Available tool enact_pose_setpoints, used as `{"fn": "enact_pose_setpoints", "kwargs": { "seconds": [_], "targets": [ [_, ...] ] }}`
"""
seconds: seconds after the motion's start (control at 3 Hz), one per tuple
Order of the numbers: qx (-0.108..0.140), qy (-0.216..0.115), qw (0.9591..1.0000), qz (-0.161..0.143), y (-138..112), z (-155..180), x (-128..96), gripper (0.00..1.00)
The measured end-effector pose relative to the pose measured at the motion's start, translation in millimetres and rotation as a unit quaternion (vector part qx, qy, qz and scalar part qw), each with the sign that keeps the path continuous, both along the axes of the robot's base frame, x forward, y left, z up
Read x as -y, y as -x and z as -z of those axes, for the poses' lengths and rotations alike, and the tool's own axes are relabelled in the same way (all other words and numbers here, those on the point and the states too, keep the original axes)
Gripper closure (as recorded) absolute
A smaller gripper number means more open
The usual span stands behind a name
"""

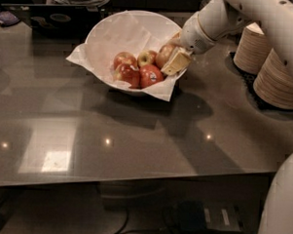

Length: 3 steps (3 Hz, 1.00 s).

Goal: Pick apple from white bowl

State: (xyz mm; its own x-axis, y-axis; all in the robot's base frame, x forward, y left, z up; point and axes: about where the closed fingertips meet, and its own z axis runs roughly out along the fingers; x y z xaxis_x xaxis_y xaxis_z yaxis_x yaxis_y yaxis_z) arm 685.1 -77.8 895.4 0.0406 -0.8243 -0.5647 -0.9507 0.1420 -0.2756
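The white bowl [106, 34], lined with crinkled white paper, stands on the dark table at top centre. It holds several apples. The apple [163, 52], pale tan with a reddish blush, lies at the bowl's right side. My gripper [171, 56] reaches in over the right rim from the upper right. One tan finger [176, 62] lies along the front of the apple and the jaws sit closed around it. The apple still rests inside the bowl, against the other fruit.
A deep red apple with a white sticker [150, 75], a small yellow-red apple [146, 57] and two more red apples [124, 67] lie in the bowl. Stacks of paper plates [279, 78] stand at the right. A dark device [58, 18] sits behind the bowl. The table's front edge [134, 179] runs across.
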Motion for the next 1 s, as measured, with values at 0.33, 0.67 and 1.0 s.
{"fn": "enact_pose_setpoints", "kwargs": {
  "seconds": [0.33,0.67,1.0],
  "targets": [
    [0.000,0.000,1.0000,0.000,0.0,0.0,0.0,1.00],
    [0.000,0.000,1.0000,0.000,0.1,0.0,-0.1,1.00],
    [0.004,-0.016,0.9998,-0.010,6.5,-7.0,-4.2,1.00]
  ]
}}
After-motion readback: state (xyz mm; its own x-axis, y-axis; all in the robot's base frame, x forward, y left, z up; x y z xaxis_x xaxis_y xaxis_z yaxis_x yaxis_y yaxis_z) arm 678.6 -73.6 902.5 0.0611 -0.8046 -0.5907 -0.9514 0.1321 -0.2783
